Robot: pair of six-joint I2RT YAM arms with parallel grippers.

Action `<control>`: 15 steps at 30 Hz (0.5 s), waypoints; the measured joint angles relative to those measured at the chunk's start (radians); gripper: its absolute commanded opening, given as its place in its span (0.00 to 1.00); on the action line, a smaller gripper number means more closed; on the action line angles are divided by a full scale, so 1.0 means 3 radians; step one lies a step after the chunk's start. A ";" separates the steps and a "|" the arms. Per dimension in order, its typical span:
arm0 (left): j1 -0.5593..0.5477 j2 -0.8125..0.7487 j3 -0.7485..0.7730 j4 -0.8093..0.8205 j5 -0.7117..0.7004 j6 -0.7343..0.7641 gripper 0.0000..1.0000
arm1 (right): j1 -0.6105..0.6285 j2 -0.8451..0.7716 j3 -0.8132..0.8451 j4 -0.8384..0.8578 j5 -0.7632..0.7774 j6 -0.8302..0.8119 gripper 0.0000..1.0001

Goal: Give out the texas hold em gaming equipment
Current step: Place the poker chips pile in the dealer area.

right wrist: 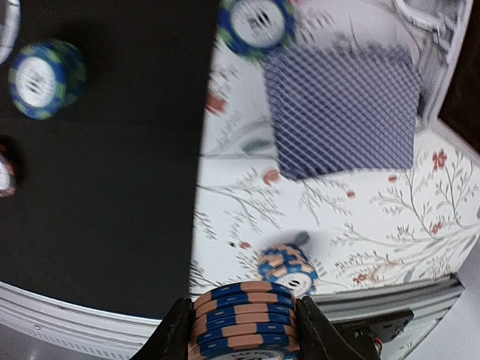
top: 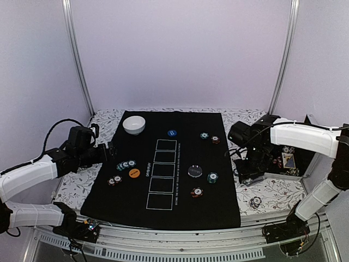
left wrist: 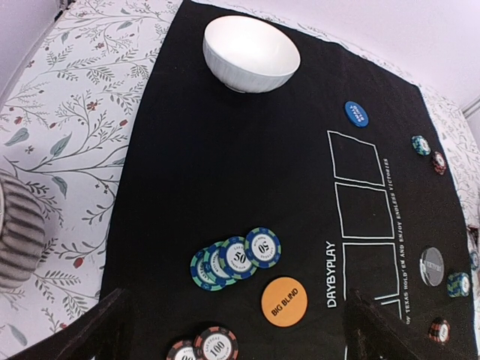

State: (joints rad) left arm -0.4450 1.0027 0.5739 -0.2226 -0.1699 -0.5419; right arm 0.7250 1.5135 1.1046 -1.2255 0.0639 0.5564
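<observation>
My right gripper point(right wrist: 244, 324) is shut on a stack of orange-and-blue striped chips point(right wrist: 244, 311), held above the flowered cloth just right of the black mat point(right wrist: 105, 187). A second orange-and-blue stack point(right wrist: 289, 270) lies tilted on the cloth below it. The blue-backed card deck point(right wrist: 341, 112) rests farther off, with a teal stack point(right wrist: 259, 22) beside it. My left gripper point(left wrist: 236, 341) hangs open over the mat's left side, above fanned teal chips point(left wrist: 236, 259), the orange Big Blind disc point(left wrist: 284, 301) and red chips point(left wrist: 206, 346). From overhead, the right gripper point(top: 252, 169) is at the mat's right edge.
A white bowl point(left wrist: 251, 52) stands at the mat's far left corner, with a blue disc point(left wrist: 357, 113) to its right. A dark round disc point(top: 194, 171) and small chip stacks point(top: 212, 177) sit right of the five white rectangles. An open box point(top: 294, 164) stands at the far right.
</observation>
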 measured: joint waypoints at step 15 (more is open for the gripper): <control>-0.0001 -0.0065 0.0011 -0.0029 -0.0086 0.0001 0.98 | 0.0534 0.1143 0.0600 0.0646 -0.0290 -0.0434 0.02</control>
State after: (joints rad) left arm -0.4454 0.9833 0.5774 -0.2314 -0.1959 -0.5415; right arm 0.8852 1.8565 1.2846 -1.0317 -0.0231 0.4263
